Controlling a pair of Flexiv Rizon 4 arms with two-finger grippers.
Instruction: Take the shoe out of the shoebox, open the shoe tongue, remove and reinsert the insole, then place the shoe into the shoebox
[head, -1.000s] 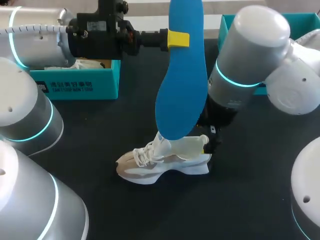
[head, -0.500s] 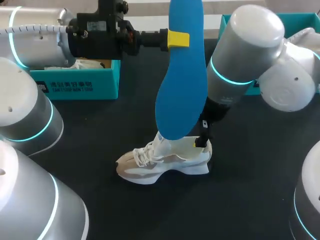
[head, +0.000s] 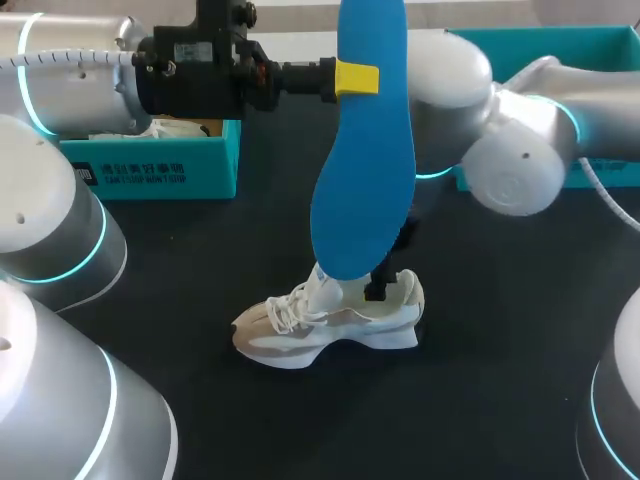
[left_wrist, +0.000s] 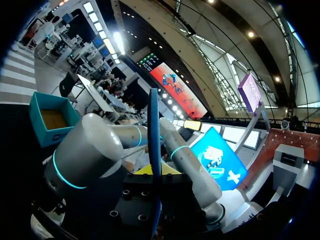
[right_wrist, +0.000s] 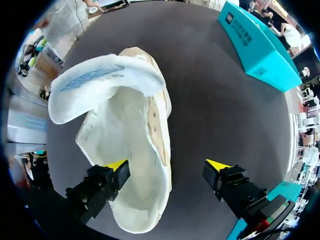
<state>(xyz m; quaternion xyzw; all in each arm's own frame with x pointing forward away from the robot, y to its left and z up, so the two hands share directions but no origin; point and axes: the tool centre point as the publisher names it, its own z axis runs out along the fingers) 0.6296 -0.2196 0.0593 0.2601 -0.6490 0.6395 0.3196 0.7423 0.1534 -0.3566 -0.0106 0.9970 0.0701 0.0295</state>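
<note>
Currently the left gripper (head: 357, 77) is clamped on the blue insole (head: 362, 180), high over the middle of the table (head: 500, 380). The insole hangs almost upright, its wide end down and just over the shoe (head: 330, 325). In the left wrist view the insole (left_wrist: 155, 130) shows edge-on, running straight out from between that gripper's (left_wrist: 155, 172) fingers.

Shoe: white and beige, resting on its sole near the table's middle, toe toward the left edge, heel toward the right edge. It is outside the shoebox (head: 150, 165), which sits at the far left corner, well apart from it. A second teal box (head: 590, 45) sits at the far right corner.

Right arm (head: 500, 170): reaches in from the right edge and comes down behind the insole, over the shoe's heel end. Right wrist view: the right gripper (right_wrist: 167, 167) is spread wide – one yellow fingertip (right_wrist: 117, 167) over the shoe's (right_wrist: 145, 130) opening, the other out over bare table beside the shoe, so the shoe's side wall lies between them, not gripped. The tongue (right_wrist: 95, 82) is folded forward, away from the opening.
</note>
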